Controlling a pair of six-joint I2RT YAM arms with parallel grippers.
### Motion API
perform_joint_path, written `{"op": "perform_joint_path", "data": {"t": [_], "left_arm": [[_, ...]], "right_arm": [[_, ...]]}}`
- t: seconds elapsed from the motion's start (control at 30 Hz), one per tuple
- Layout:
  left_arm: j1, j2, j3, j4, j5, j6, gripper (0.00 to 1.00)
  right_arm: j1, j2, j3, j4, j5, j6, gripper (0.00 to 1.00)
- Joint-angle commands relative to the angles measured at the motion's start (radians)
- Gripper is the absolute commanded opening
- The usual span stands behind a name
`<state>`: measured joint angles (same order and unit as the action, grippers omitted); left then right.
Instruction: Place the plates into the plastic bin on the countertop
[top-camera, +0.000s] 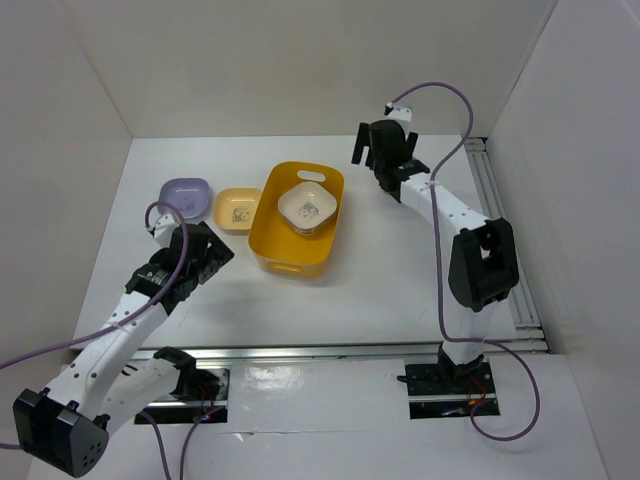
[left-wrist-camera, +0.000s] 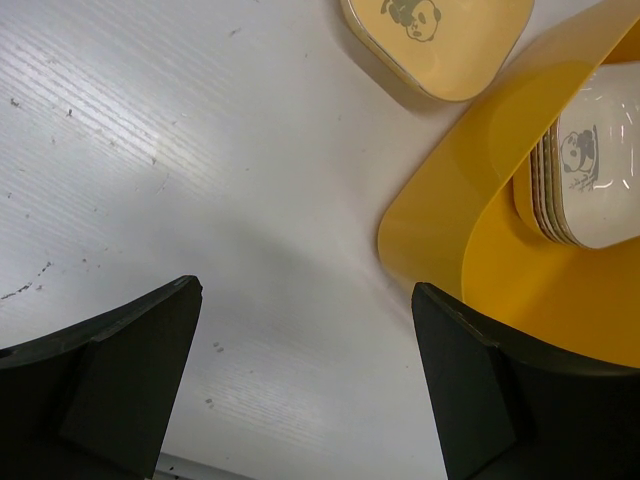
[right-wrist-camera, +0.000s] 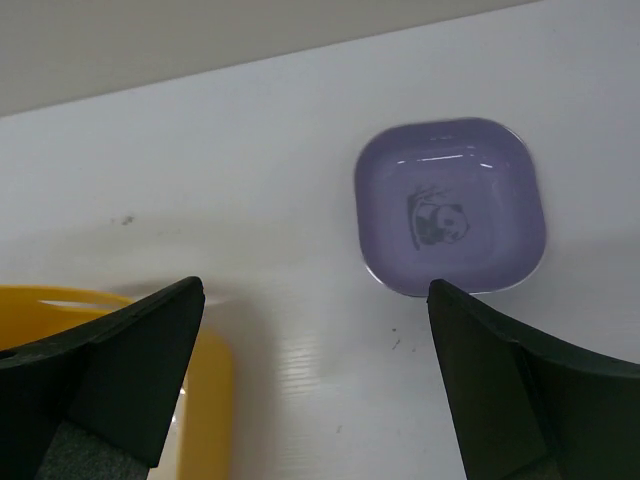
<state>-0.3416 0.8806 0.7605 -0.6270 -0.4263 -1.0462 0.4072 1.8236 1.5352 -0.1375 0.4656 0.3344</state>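
The yellow-orange plastic bin stands mid-countertop and holds a stack of plates with a cream one on top. A yellow-orange plate and a lavender plate lie left of it. My left gripper is open and empty, above the bare countertop near the bin's front left corner; its view shows the yellow-orange plate and the stack. My right gripper is open and empty behind the bin's right side. Its view shows another lavender plate just beyond the fingers, and the bin's rim.
White walls enclose the countertop at the back and both sides. A metal rail runs along the right edge, and another runs along the front by the arm bases.
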Motion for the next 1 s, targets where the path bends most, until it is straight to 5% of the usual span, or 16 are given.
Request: {"op": "perform_joint_path", "data": {"t": [0.0,0.33,0.6,0.73,0.97], "left_arm": [[0.007,-0.022,-0.021,0.036,0.014,0.031,1.0],[0.007,-0.003,-0.039,0.036,0.047,0.031,1.0],[0.007,-0.003,-0.04,0.027,0.047,0.031,1.0],[0.007,-0.003,-0.04,0.027,0.038,0.031,1.0],[0.007,0.007,-0.04,0.027,0.038,0.031,1.0]], "right_arm": [[-0.036,0.009,-0.015,0.101,-0.112,-0.13,1.0],[-0.163,0.382,0.379,-0.141,-0.153,-0.169,0.96],[-0.191,0.511,0.398,-0.157,-0.199,-0.147,0.86],[-0.202,0.533,0.376,-0.157,-0.222,-0.129,0.7],[-0.211,0.502,0.327,-0.131,-0.243,-0.12,0.13]]}}
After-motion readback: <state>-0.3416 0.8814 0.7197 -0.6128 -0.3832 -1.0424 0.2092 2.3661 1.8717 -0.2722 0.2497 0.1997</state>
